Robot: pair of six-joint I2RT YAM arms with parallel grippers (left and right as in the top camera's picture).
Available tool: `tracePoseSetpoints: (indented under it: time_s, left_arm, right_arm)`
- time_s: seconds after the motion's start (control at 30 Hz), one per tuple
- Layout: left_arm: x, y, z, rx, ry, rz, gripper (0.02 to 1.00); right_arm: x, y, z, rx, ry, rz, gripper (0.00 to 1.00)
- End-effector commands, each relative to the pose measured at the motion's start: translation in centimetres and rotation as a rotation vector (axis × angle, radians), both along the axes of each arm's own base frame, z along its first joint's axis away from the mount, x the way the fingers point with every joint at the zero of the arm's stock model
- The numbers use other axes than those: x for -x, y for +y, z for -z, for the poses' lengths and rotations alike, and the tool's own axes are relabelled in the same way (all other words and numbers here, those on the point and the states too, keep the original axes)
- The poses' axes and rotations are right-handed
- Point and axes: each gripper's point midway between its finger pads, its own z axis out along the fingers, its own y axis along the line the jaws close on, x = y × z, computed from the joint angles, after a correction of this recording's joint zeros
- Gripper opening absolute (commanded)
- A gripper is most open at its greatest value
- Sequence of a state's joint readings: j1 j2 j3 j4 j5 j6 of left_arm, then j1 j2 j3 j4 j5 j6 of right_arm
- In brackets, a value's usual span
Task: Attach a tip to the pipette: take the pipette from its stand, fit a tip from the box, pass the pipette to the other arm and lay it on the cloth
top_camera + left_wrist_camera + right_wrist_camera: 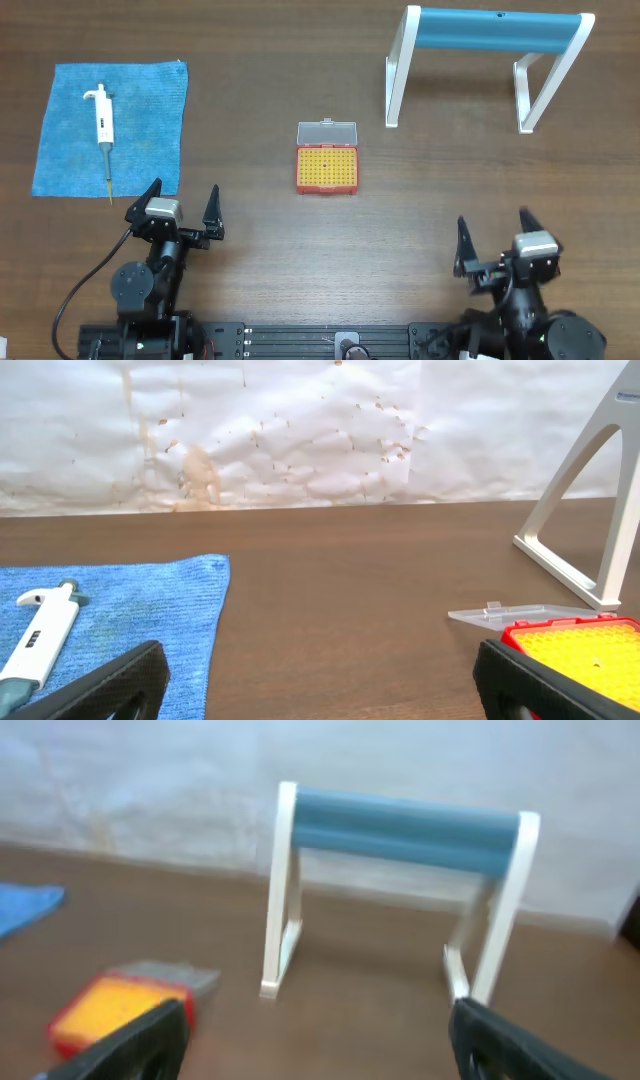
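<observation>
The white plastic pipette (103,125), tip fitted, lies on the blue woven cloth (150,100); left gripper (185,188) and right gripper (493,218) gape empty, so the job looks finished.

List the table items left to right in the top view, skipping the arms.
blue cloth with the pipette lying on it → open tip box → stand

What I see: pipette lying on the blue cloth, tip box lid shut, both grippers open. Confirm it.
One error: the top view shows the tip box open, its clear lid flipped back. The pipette does lie on the blue cloth, and the left gripper and right gripper are both open.
</observation>
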State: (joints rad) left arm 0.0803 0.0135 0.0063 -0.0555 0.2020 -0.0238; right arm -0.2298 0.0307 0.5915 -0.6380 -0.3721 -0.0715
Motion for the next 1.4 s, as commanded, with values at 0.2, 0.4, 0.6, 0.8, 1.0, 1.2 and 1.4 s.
tracePoseSetpoints:
  time_s: [0.2, 0.4, 0.6, 0.8, 1.0, 1.2, 1.4]
  left_arm:
    - [0.0, 0.1, 0.0, -0.01, -0.001, -0.007, 0.985]
    - [0.0, 0.1, 0.0, -0.01, -0.001, -0.007, 0.985]
    - [0.0, 0.1, 0.0, -0.01, -0.001, -0.007, 0.985]
    - [0.0, 0.1, 0.0, -0.01, -0.001, -0.007, 0.982]
    - [0.0, 0.1, 0.0, -0.01, -0.001, -0.007, 0.985]
    - [0.0, 0.1, 0.0, -0.01, -0.001, -0.007, 0.982]
    - [0.0, 0.1, 0.0, -0.01, -0.001, -0.007, 0.985]
  right_arm:
    - [-6.6, -1.5, 7.1, 0.022, -0.184, 0.14, 0.844]
    - [-6.9, -0.9, 10.8, 0.037, -0.054, 0.102, 0.847]
    - [-6.8, -0.5, 12.8, 0.046, 0.025, 0.069, 0.847]
    - [-6.8, -0.7, 12.8, 0.042, 0.025, 0.07, 0.847]
    - [-6.8, -0.8, 12.8, 0.042, 0.025, 0.072, 0.847]
    - [-6.8, -1.2, 12.8, 0.042, 0.026, 0.089, 0.849]
    - [-6.8, -1.4, 12.8, 0.042, 0.026, 0.097, 0.847]
